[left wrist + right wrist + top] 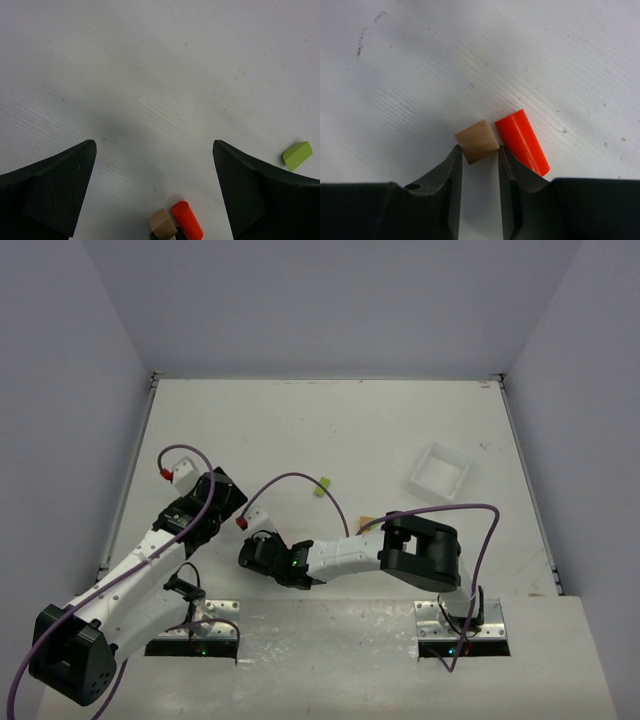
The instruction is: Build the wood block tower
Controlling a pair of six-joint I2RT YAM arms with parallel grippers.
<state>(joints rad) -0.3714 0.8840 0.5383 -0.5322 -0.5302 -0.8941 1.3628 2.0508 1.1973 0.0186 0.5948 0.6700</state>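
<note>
While left fingers (50, 190) gape wide, empty | right fingers (445, 200) pinch tan block (476, 141) | red-orange cylinder (522, 141) crowds just beside

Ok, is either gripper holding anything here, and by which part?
The right gripper pinches the tan block by its near sides, at the very fingertips. The left gripper is open and empty.

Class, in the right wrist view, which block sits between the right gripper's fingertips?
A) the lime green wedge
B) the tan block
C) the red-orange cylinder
B: the tan block sits between the tips of the right gripper, and the red-orange cylinder lies just outside one finger.
</note>
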